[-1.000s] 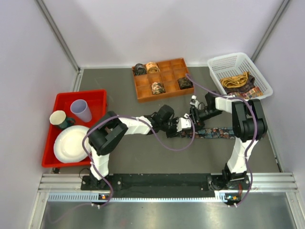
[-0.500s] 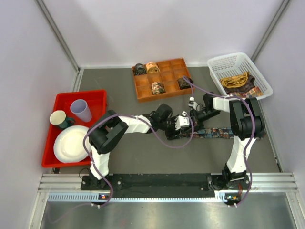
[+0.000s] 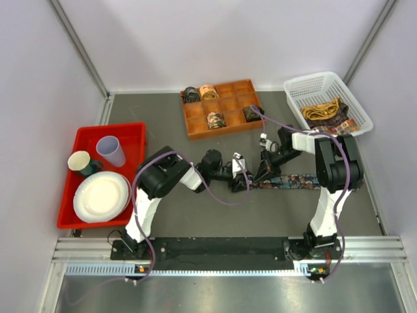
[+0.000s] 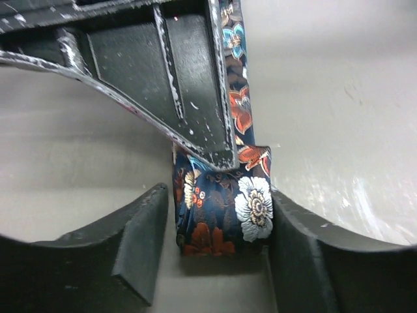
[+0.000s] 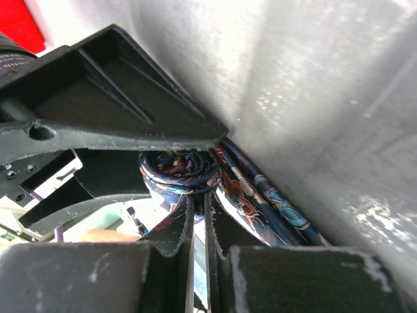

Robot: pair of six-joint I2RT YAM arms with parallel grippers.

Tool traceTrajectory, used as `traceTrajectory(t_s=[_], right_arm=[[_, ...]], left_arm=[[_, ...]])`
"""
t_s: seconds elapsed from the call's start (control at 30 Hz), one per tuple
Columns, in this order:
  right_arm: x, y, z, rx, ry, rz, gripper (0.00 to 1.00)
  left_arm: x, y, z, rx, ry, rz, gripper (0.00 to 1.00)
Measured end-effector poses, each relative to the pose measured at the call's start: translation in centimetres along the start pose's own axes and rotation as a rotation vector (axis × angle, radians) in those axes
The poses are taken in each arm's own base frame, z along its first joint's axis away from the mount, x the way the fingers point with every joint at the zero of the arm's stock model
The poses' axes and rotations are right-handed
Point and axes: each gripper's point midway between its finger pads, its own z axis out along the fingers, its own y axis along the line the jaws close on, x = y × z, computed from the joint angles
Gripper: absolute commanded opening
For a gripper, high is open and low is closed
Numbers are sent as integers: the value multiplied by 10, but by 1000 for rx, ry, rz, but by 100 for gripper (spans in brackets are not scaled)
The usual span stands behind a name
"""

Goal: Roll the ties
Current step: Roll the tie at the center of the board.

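The tie (image 3: 296, 180) lies on the surface (image 3: 195, 215), a little right of centre, with its long axis running left to right. Its left end is wound into a small coil (image 4: 254, 208), and the flat tail runs off to the right, towards the right arm. The coil's own axis therefore lies near to far, across the strip, and any more rolling has to travel rightward along the tail.

Both claws meet at the coil. The left claw (image 4: 218, 225) reaches in from the left and stands open astride it, with one finger at each end of the roll. One finger (image 4: 300, 254) seems to touch the fabric and the other (image 4: 140, 241) stands just clear, so this claw grips nothing. The right claw (image 5: 199, 212) reaches in from the right, above the tail. It is closed tight, and as far as its wrist view shows, its tips are nipped on the coil's layers.

As I judge it, the right claw has the hold, and the tail leads away beneath it. The left claw is lined up with the roll's two ends, so it is the one placed to close across the coil and steady it
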Motion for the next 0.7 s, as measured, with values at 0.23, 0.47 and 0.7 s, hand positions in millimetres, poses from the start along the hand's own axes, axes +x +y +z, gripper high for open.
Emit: traceTrajectory(t_s=[0.23,0.47,0.7], right_arm=[[-3,-3,-2,37,-10,31,0],[-7,-5,-7,31,-21,-11,46],[-12,7,-21,-71,-64,-22,55]], left_arm=[[0,-2,4,6,-52,-15,18],[1,5,-3,-47,116,-24,12],[3,9,-10,-70,322,-19,19]])
